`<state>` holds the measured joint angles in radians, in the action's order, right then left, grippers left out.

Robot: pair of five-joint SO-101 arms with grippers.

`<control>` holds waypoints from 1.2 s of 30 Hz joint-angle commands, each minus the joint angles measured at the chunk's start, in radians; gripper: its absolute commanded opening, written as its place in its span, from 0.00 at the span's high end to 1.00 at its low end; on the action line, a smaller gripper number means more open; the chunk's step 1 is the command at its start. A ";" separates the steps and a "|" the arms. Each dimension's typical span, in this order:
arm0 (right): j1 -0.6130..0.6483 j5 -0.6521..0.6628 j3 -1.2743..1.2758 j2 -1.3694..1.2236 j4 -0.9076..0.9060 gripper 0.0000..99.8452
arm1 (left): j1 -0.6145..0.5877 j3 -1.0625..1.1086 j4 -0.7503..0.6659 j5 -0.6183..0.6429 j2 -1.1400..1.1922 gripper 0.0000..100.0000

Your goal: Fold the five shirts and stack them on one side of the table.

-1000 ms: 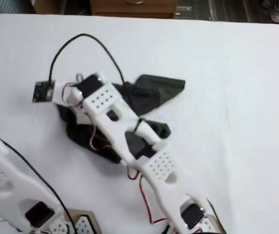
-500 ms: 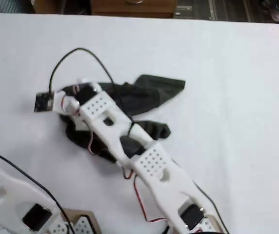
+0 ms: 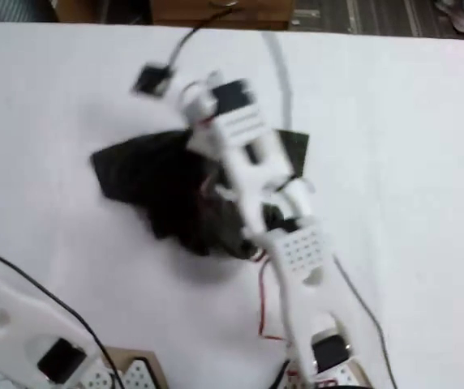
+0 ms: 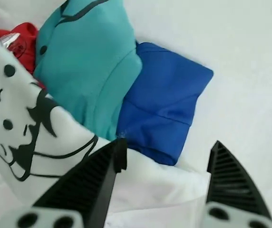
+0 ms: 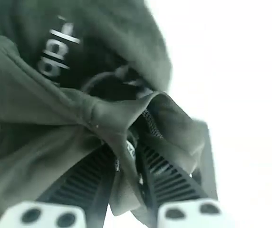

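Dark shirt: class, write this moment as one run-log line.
right gripper: shut on dark shirt | left gripper: open over shirt pile | fold: not yet done

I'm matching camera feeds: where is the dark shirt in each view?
High view: dark shirt left of centre on the white table.
Left wrist view: teal shirt and blue shirt lie here instead.
Right wrist view: bunched, pinched in the right gripper.
Shared landmark: the white table.

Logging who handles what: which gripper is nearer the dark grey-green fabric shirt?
Right. The right gripper is clamped on a fold of the dark grey-green fabric shirt; the left gripper hangs open over a white printed shirt beside a folded blue shirt.
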<state>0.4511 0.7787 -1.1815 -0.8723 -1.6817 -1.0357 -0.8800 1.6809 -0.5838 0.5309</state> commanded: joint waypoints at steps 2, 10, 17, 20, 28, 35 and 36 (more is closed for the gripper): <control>-0.203 -0.009 0.060 0.119 -0.008 0.98 | 0.060 -0.004 -0.008 -0.005 0.043 0.71; -0.463 0.038 0.256 0.117 -0.002 0.98 | 0.242 -0.007 0.063 0.002 0.123 0.71; -0.395 0.057 0.270 0.180 -0.019 0.72 | 0.311 -0.012 0.058 0.064 0.129 0.71; -0.266 0.057 0.267 0.248 -0.019 0.57 | 0.305 -0.013 0.055 0.060 0.129 0.71; 0.065 -0.100 0.275 0.297 0.067 0.55 | 0.198 -0.013 0.054 0.057 0.130 0.71; 0.131 -0.127 0.302 0.045 0.160 0.55 | 0.117 -0.013 0.054 0.023 0.130 0.71; 0.120 -0.127 0.284 0.007 0.156 0.55 | 0.106 -0.013 0.054 0.006 0.130 0.71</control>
<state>0.5785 0.6590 -0.8608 -0.7940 -1.5344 -0.8991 -0.8800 1.7285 -0.5455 0.6674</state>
